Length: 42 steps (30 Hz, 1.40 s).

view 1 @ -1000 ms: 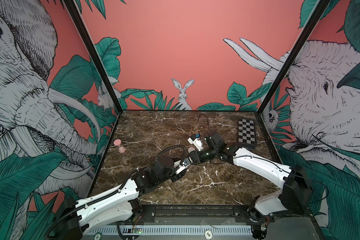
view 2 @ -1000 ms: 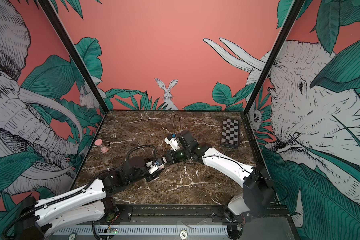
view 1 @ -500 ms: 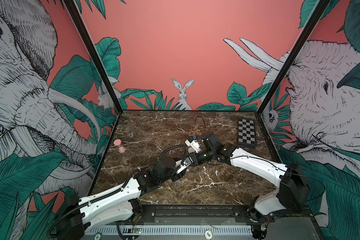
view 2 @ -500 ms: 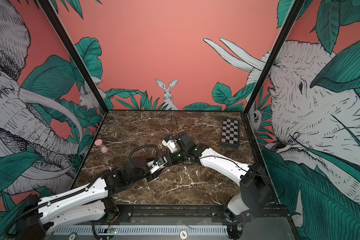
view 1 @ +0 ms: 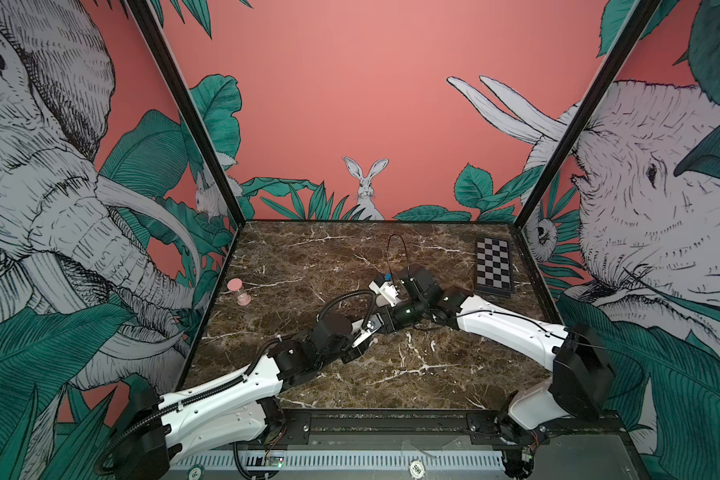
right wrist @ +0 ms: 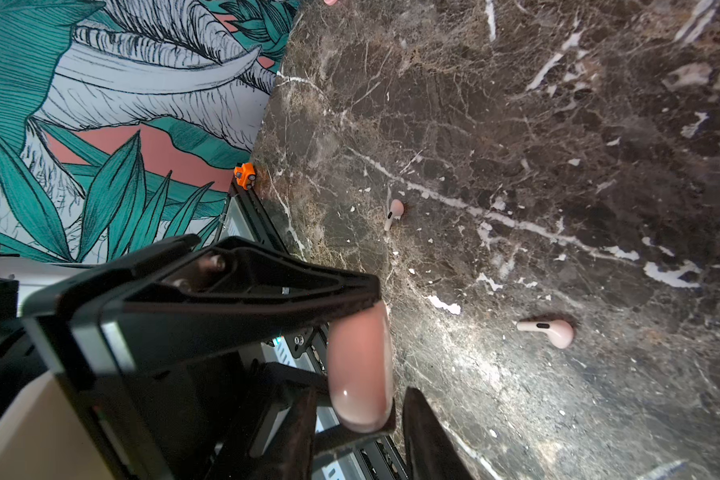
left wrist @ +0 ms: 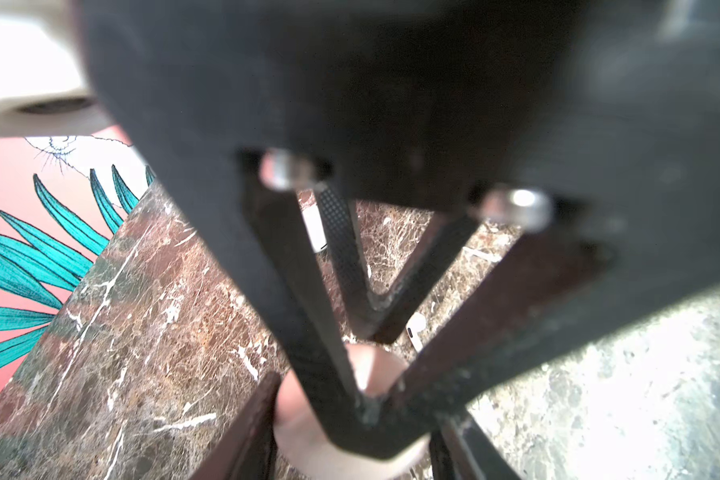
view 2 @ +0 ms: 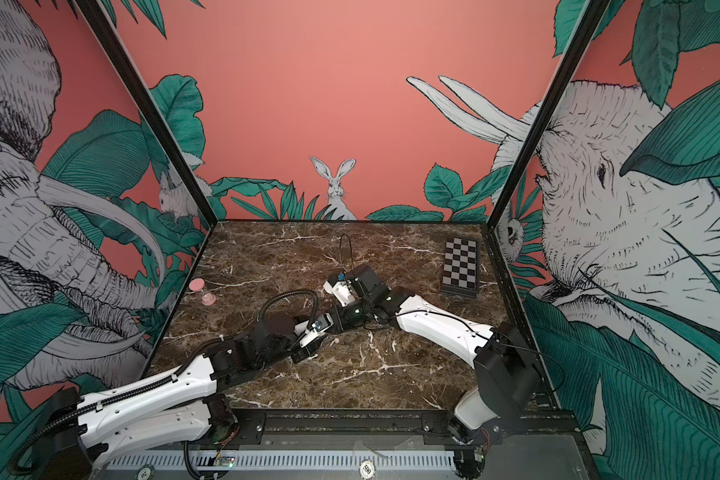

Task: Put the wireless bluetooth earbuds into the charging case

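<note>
The pink charging case [right wrist: 360, 365] hangs edge-on above the marble, lid closed, with my left gripper [left wrist: 350, 440] shut on it; its pale body [left wrist: 304, 440] fills the gap between the left fingers. My right gripper [right wrist: 360, 399] reaches in from the opposite side. Its jaws stand astride the case's end, with a gap on one side. In a top view both grippers, left [view 1: 364, 338] and right [view 1: 381, 324], meet at mid-table. Two wireless bluetooth earbuds lie on the marble, one near [right wrist: 549, 330] and one farther off [right wrist: 393, 212]; one [left wrist: 415, 328] also lies just past the right fingers.
A pink hourglass [view 1: 238, 291] stands by the left wall. A folded chessboard [view 1: 493, 268] lies at the back right. A small orange piece [right wrist: 245, 174] sits at the table's front corner, next to the black rail [view 1: 391, 419].
My right gripper has stayed at the case held by my left gripper, and its jaws have narrowed around it. The left arm has nudged forward slightly.
</note>
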Available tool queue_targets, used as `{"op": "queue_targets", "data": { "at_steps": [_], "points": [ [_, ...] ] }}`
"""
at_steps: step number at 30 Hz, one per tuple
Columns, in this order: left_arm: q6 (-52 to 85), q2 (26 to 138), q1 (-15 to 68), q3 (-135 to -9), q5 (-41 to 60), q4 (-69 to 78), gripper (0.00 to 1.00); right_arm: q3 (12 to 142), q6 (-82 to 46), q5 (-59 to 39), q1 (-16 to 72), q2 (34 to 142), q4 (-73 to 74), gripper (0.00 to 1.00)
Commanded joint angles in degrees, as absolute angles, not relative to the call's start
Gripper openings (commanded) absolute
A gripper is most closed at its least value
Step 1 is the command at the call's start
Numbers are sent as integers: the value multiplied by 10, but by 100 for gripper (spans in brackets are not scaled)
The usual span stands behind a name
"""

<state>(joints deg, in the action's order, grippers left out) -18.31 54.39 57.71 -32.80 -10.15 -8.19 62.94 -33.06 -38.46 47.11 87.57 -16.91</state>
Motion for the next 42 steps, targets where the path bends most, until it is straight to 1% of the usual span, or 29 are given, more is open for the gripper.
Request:
{"op": "queue_targets", "data": {
  "at_steps": [1,4,7,9,20,26,31,35,40,42],
  "points": [
    [-188,543,579,-335,-95,-49,0,626,-332,-389,489,886,-144,33],
    [-186,543,579,-335,-96,-49,0,625,-337,-388,490,887,-136,32],
    [-185,544,579,-336,-97,-48,0,625,-343,-390,490,893,-128,38],
    [-183,545,579,-336,-96,-49,0,625,-345,-391,491,895,-124,39],
    [-135,543,579,-355,-91,-71,0,601,-335,-375,492,860,-102,38],
    [-111,542,579,-376,-83,-98,0,591,-322,-357,490,831,-110,41],
    [-104,537,579,-380,-61,-106,0,576,-330,-366,490,820,-83,41],
    [-103,533,579,-378,-48,-106,0,576,-339,-375,490,828,-73,38],
    [-104,534,579,-379,-49,-108,0,576,-346,-375,490,829,-68,27],
    [-103,535,579,-379,-56,-107,0,574,-349,-380,490,829,-63,25]
  ]
}}
